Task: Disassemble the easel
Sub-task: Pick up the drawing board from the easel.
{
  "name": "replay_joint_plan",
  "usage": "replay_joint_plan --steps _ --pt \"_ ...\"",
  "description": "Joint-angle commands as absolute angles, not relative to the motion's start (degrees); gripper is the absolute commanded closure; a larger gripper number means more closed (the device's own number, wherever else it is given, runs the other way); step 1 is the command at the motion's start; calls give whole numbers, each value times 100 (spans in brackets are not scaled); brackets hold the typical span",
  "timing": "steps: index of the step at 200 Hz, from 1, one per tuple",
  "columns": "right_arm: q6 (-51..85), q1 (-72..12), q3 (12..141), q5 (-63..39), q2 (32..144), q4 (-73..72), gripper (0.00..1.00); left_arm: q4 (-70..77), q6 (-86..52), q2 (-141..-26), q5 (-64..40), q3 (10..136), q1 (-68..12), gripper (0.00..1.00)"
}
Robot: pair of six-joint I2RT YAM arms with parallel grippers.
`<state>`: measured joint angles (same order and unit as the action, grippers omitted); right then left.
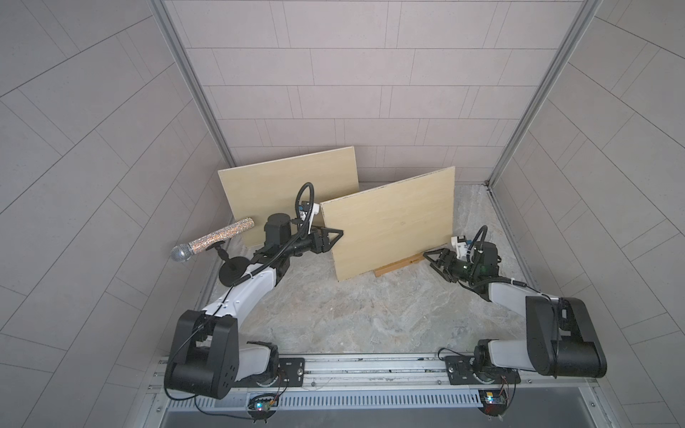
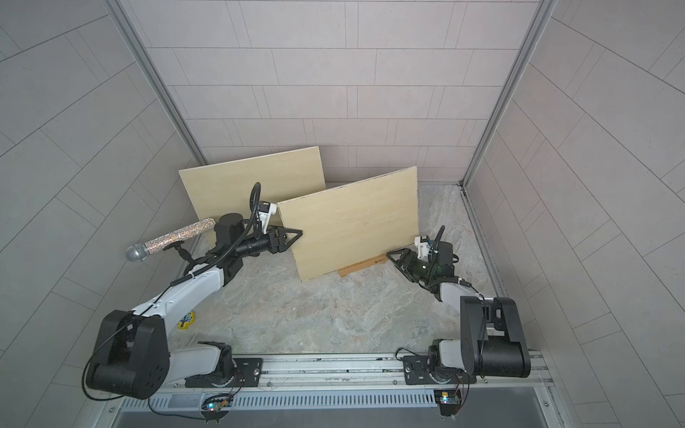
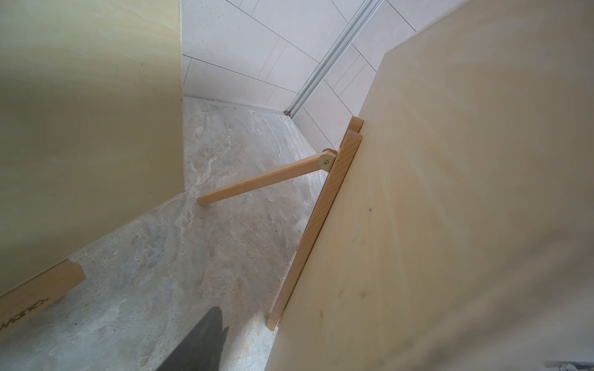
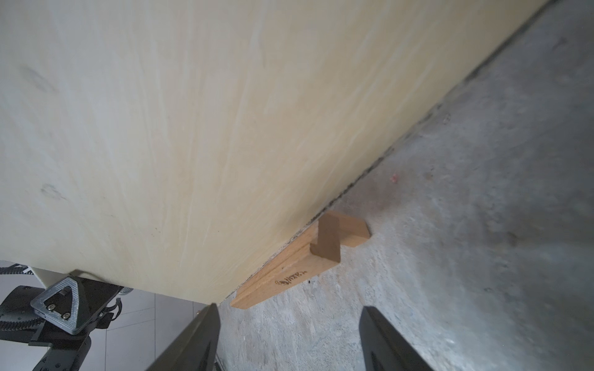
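Far left: a glitter-covered microphone (image 1: pixel 215 241) with a silver mesh head lies tilted in a black round-footed stand (image 1: pixel 233 268). It is close to the left wall, and the stand is partly behind the left arm.
Rear left: a pale rectangular rear plywood board (image 1: pixel 281 181) leans toward the back wall. In the left wrist view a lettered wooden strip (image 3: pixel 41 289) sits at its foot.
Left end effector (image 1: pixel 333 239): at the left edge of the pale rectangular front plywood board (image 1: pixel 389 226). One finger is before the board's face and one dark finger (image 3: pixel 199 340) is behind it. I cannot tell whether they press on the board.
Task's thing: the light-brown wooden easel (image 4: pixel 289 269) stands centre-right, under and behind the front plywood board.
In the way: that board hides most of the easel in both top views. Only the ledge (image 1: pixel 398 265) pokes out below the middle of its bottom edge.
Between the boards: the upright leg (image 3: pixel 321 225) lies against the front board's back. The hinged rear strut (image 3: pixel 260 183) slants down to the tabletop (image 1: pixel 352 315), narrowing the gap.
Right end effector (image 4: pixel 289 308): low, just beside the ledge's right end, with its fingers apart over bare tabletop.
Edges: grey panelled walls (image 1: pixel 593 185) close three sides. A metal rail (image 1: pixel 370 365) runs along the near side.
Open room: a broad bare stretch of mottled grey tabletop lies before the front board, between the arms.
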<state>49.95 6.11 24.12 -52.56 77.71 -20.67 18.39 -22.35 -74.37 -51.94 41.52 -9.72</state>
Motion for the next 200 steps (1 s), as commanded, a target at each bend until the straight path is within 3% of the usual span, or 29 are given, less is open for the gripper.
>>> replay_joint_plan --steps 1,69,200 --pt "5185 726 2481 -5300 7899 -2533 27 2214 -2276 -7471 -5440 4306 -937 38" --pt "5352 791 2578 -5210 8163 -2858 27 1717 -1907 -7504 -5417 4444 -932 58" --pt "6011 791 2640 -5103 8888 -4407 26 411 -965 -7695 -5473 5074 -884 81"
